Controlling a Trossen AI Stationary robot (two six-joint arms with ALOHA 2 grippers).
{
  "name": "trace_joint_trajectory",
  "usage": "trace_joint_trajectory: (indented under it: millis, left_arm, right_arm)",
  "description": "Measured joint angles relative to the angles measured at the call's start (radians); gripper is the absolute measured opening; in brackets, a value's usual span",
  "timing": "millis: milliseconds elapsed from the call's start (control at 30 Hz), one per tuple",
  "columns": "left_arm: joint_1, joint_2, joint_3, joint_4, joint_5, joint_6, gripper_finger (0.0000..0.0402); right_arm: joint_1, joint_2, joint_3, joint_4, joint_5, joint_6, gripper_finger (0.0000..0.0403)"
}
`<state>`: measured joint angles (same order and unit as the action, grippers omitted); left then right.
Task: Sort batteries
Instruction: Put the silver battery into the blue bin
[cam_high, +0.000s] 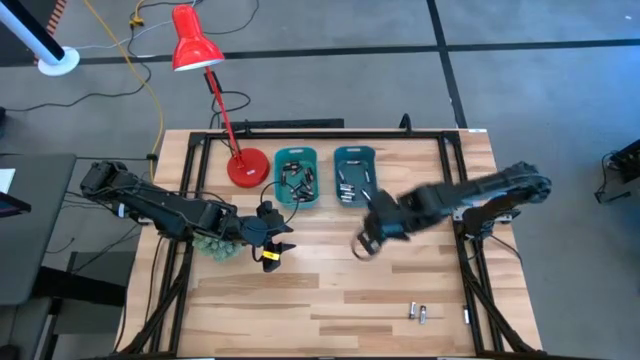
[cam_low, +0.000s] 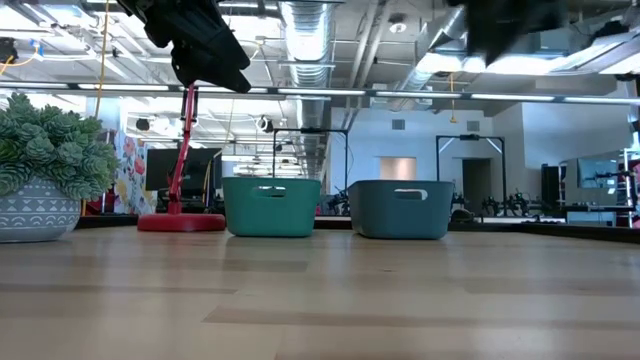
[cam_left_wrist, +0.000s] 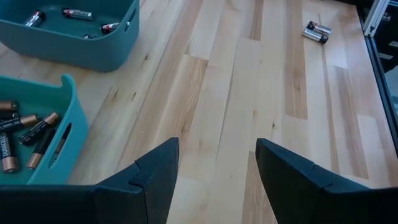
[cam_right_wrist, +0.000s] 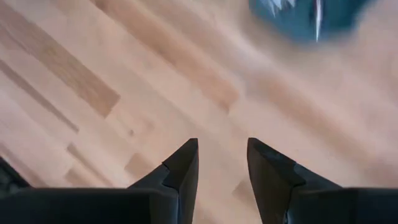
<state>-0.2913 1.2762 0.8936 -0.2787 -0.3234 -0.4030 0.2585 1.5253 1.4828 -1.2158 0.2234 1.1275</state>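
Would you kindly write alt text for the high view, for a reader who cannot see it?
Seen from above, two dark arms reach over a wooden table, the left gripper and right gripper both empty. Two teal bins hold batteries, and two loose batteries lie near the front edge.

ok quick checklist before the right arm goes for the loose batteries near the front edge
1. Right gripper empty: ok, nothing shows between its fingers in the right wrist view.
2. Jaws parted enough for a cell: ok, a gap shows.
3. Loose batteries located: ok, two lie together on the bare table.
4. Path to them unobstructed: ok, nothing lies between.
5. Left gripper out of the way: ok, open, beside the plant.
6. Which teal bin suits them: cannot tell.
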Motion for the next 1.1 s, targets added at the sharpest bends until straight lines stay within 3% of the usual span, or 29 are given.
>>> trace_joint_trajectory:
  millis: [267, 500, 667, 1100]
  left_arm:
    - [0.000, 0.000, 0.000, -0.001, 0.000, -0.001, 0.0210]
    - [0.000, 0.000, 0.000, 0.000, 0.000, -0.001, 0.0210]
    - [0.000, 0.000, -0.001, 0.000, 0.000, -0.001, 0.0210]
    - [0.000, 0.000, -0.001, 0.000, -0.001, -0.001, 0.0210]
  right_arm:
    - [0.308, -0.048, -0.222, -0.004, -0.004, 0.690, 0.0148]
    - [0.520, -0.041, -0.373, 0.140, -0.015, 1.139, 0.0148]
    - [0.560, 0.025, -0.404, 0.203, -0.105, 1.187, 0.0148]
    - [0.565, 0.225, -0.405, 0.376, -0.148, 1.179, 0.0148]
